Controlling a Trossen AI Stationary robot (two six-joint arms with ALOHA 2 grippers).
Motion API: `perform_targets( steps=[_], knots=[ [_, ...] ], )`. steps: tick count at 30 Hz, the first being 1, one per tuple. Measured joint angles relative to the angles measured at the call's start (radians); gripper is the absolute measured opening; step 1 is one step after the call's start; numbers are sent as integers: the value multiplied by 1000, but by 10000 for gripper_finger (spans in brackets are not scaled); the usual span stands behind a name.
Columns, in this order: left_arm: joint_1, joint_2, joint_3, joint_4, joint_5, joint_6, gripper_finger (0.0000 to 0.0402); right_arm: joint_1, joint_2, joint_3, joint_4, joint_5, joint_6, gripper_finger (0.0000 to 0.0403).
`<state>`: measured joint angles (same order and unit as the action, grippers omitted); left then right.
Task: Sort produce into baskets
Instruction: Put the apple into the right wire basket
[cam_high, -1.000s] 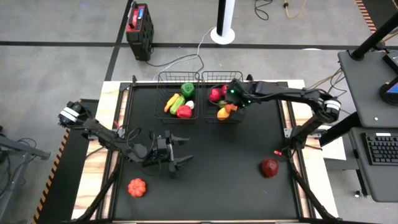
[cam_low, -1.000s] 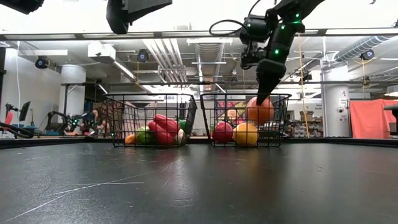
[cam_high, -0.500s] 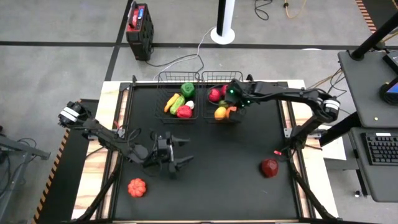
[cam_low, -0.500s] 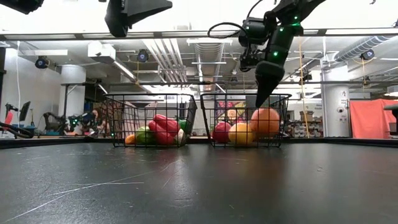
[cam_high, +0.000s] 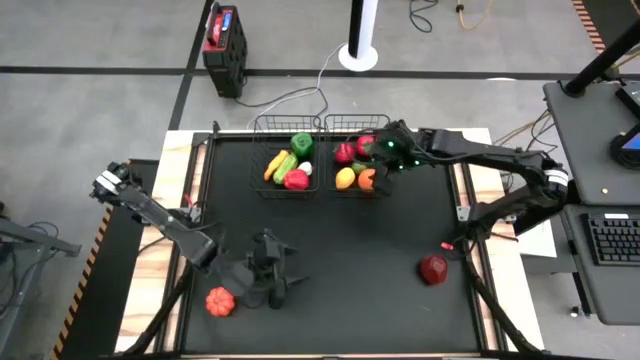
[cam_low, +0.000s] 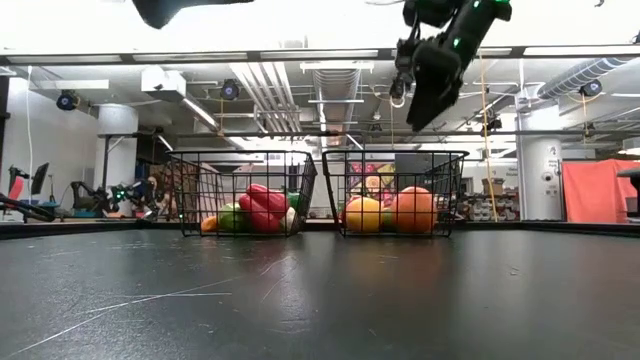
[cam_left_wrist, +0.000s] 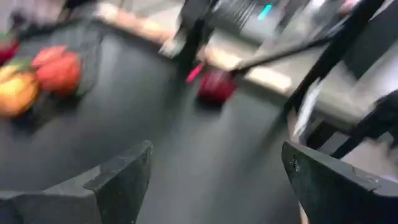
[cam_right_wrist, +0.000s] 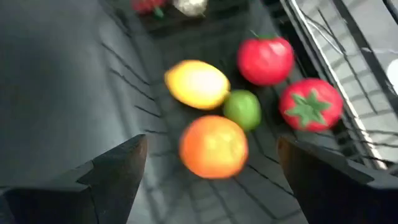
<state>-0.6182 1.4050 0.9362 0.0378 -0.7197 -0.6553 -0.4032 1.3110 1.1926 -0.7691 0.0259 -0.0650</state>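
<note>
Two black wire baskets stand side by side at the table's far edge. The left basket (cam_high: 285, 119) holds green, yellow and red produce. The right basket (cam_high: 357, 118) holds an orange fruit (cam_right_wrist: 213, 146), a lemon (cam_right_wrist: 197, 84), a small green fruit (cam_right_wrist: 242, 109) and two red pieces. My right gripper (cam_right_wrist: 211, 180) hangs open above the right basket, the orange fruit below its fingers. My left gripper (cam_high: 280, 288) stands open above the table's near left part, holding nothing. A red pumpkin-like piece (cam_high: 220, 300) lies left of it. A dark red piece (cam_high: 433, 268) lies at the near right.
Bare black tabletop lies between the baskets and the two loose pieces. A small red object (cam_high: 444, 245) lies by the table's right rim. Beyond the far edge, a red-and-black box (cam_high: 224, 38) and cables lie on the floor. A desk with a keyboard (cam_high: 612, 240) stands to the right.
My right gripper has let go of the orange fruit, which dropped into the right basket beside the lemon, and it has risen clear above the basket. My left gripper has moved toward the table's near edge and swung its fingers up and toward the right.
</note>
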Motion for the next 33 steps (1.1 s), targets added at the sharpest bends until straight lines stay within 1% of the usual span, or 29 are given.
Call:
perform_targets(
  steps=[2, 5, 8, 10, 13, 16, 19, 23, 27, 31, 33],
  knots=[
    [-13, 18, 108, -284, 0, -143, 336, 35, -23, -2, 8, -8, 27, 349],
    [-41, 66, 255, -668, -1, -339, 336, 99, -47, -5, 10, -8, 59, 349],
    [-72, 127, 385, -932, 1, -451, 336, 174, -52, -6, 7, -8, 87, 346],
    [-88, 172, 460, -1046, 10, -477, 336, 227, -53, -6, -14, -9, 117, 343],
    [-104, 241, 558, -1171, 24, -482, 336, 312, -55, -6, -94, -17, 203, 337],
    [-108, 312, 654, -1273, 19, -482, 336, 396, -55, -6, -206, -79, 332, 332],
    [-108, 379, 738, -1350, -27, -481, 336, 489, -55, -7, -325, -138, 479, 327],
    [-108, 446, 826, -1450, -100, -481, 336, 625, -56, -7, -477, -155, 682, 327],
    [-108, 470, 850, -1494, -128, -480, 336, 737, -59, -8, -573, -159, 867, 325],
    [-108, 464, 826, -1501, -135, -464, 336, 819, -76, -19, -588, -161, 1041, 325],
    [-108, 462, 809, -1501, -114, -428, 334, 851, -84, -25, -590, -162, 1134, 325]
  ],
)
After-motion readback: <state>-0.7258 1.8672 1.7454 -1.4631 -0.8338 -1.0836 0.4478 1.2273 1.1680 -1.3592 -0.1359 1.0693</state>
